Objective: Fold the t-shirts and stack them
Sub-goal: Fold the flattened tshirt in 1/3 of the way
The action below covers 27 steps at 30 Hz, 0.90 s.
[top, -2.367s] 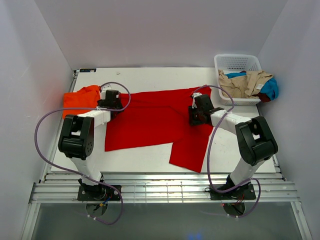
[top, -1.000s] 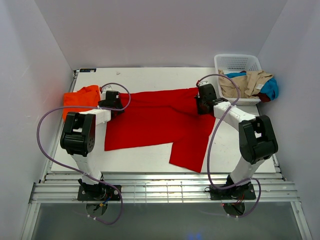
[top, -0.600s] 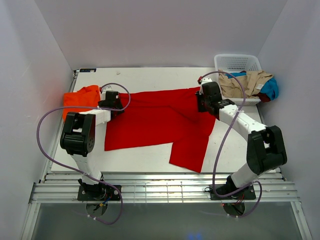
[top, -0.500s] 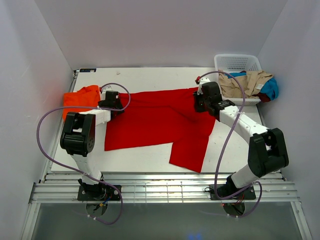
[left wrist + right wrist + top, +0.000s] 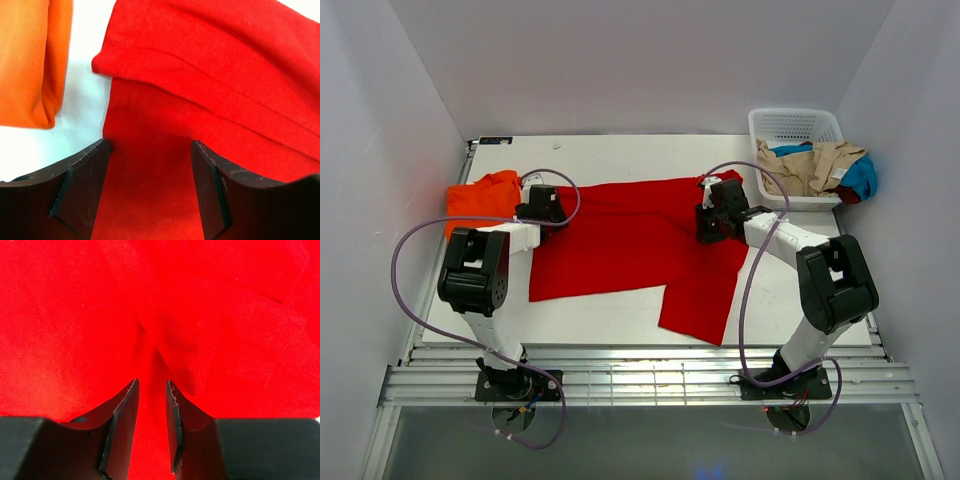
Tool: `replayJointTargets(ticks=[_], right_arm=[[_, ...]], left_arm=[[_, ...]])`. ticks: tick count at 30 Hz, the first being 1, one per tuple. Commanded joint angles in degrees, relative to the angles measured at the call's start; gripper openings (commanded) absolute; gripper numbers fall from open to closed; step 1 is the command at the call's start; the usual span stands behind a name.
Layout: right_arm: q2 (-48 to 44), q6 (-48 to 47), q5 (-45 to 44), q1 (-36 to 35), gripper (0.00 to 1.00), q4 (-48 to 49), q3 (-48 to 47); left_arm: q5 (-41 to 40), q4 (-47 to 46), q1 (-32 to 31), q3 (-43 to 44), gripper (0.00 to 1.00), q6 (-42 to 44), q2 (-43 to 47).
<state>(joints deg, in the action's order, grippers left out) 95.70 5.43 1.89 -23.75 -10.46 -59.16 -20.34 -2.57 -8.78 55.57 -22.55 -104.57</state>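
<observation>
Fingers (image 5: 82, 187) of the left gripper (image 5: 150, 185) stand wide apart over the red t-shirt (image 5: 630, 235) spread on the table (image 5: 620, 155), beside the folded orange t-shirt (image 5: 480, 195). The right gripper (image 5: 151, 425), nearly closed, is over its cloth, holding nothing.

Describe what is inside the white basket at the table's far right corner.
A crumpled beige garment fills the white basket, spilling over its rim. A blue garment shows beside it. Anything beneath them is covered.

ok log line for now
red t-shirt spread | left end effector open over hem | right end effector part open over its fold | orange t-shirt folded left
</observation>
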Motion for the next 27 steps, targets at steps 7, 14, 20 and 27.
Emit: replayJointTargets(ticks=[7,14,20,27], right_arm=[[5.37,-0.25,-1.19,0.1,0.35,1.75,-5.35],[8.71,-0.6,-1.63,0.02,0.37,2.02,-7.46],[9.59,-1.47,-4.87,0.1,0.37,1.76,-8.87],[10.38,-2.27,-6.9,0.1,0.37,1.5,-9.49]], left_arm=[[2.85,-0.68,0.25,-4.77,0.76,-1.1,8.5],[2.5,-0.95,0.25,-6.35,0.77,-1.1,11.93],[2.5,-1.12,0.25,-6.88,0.77,-1.1,12.2],[2.23,-1.56,0.25,-7.41,0.77,-1.01,12.73]])
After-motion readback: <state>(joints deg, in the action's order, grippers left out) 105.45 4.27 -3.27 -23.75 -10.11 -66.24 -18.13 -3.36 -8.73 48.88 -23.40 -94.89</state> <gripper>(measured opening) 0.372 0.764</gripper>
